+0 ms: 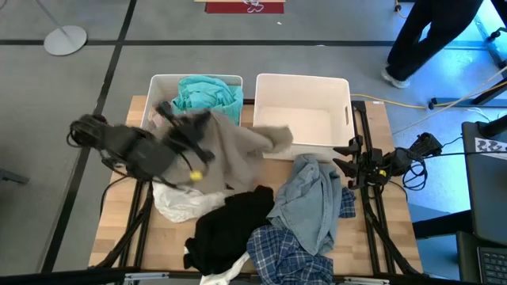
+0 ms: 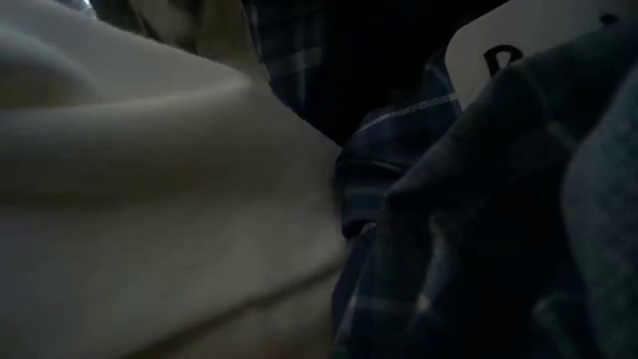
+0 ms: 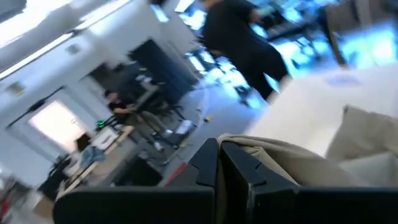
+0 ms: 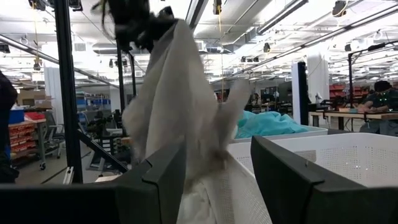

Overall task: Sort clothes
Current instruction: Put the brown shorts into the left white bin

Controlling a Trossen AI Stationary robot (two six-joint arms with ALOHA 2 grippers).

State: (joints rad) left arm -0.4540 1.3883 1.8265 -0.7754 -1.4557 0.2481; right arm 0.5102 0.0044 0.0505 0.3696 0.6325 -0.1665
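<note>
The left gripper (image 1: 178, 127) is clamped on the soft beige garment (image 1: 238, 146), held up between the two white rectangular plastic bins (image 1: 305, 83) at the table's far edge, so its trailing hem could easily land in the wrong one. Right gripper (image 1: 348, 158) waits at the right edge, fingers apart

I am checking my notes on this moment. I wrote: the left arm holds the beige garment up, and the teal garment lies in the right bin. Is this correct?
One detail is wrong. The teal garment lies in the left bin, not the right bin; the high view shows this. The rest stands: the left gripper holds the beige garment up.
</note>
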